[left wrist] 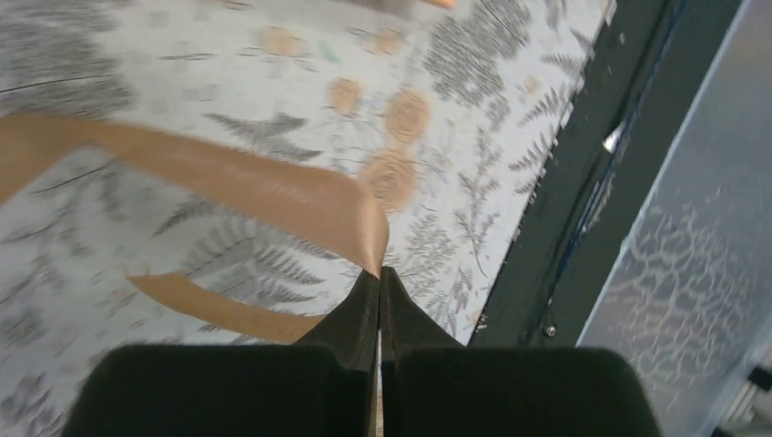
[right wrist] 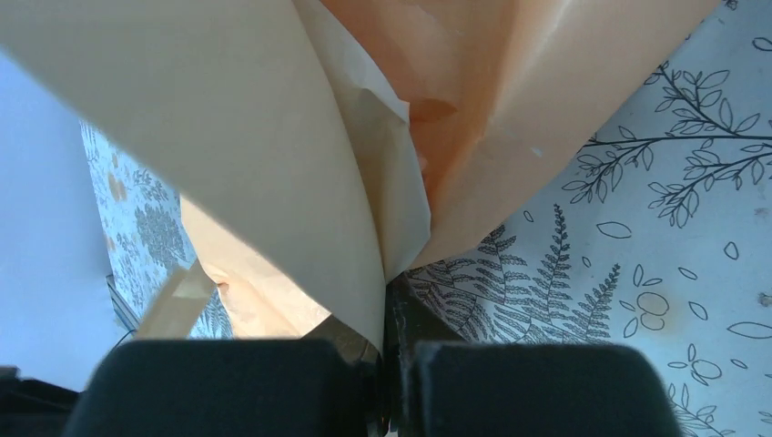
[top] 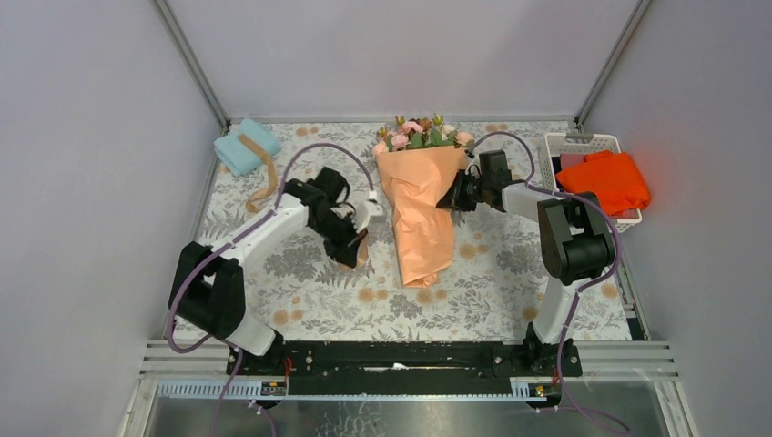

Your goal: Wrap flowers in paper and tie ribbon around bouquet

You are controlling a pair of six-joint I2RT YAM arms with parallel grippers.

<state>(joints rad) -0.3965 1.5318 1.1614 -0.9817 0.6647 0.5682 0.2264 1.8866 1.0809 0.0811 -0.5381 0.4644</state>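
While the wrapping looks done, the tie is not: no ribbon goes round the bouquet (top: 423,214) yet. The bouquet lies centre of the top view, long axis running top to bottom of the frame. The flowers (top: 421,135) are at the upper end and the paper (top: 426,246) narrows to a tail at the lower end.

The left gripper (top: 359,253) sits just left of the bouquet's middle, apart from it, jaws pressed together and pinching the ribbon (top: 262,173). In the left wrist view the ribbon (left wrist: 273,187) folds right at the tip of the left gripper (left wrist: 380,273), with both runs going off to the left of the frame. In the top view the strip trails to the upper left, across the light blue cloth (top: 238,146).

The right gripper (top: 449,202) is at the bouquet's right edge, upper half. It is clamped on the paper (right wrist: 273,137), which fans up out of the right gripper (right wrist: 391,296) in the right wrist view.

Key relation: the bouquet lies to the right of the ribbon hand, and the ribbon has to cross its axis sideways. The left arm is the nearer one for that; the right arm probably just steadies the cone.

Counts:
- 1 bouquet
- 1 ribbon
- 1 paper sheet
- 2 arms
- 1 light blue cloth, upper left
- 1 orange cloth (top: 605,182) in 1 white basket (top: 583,139), upper right
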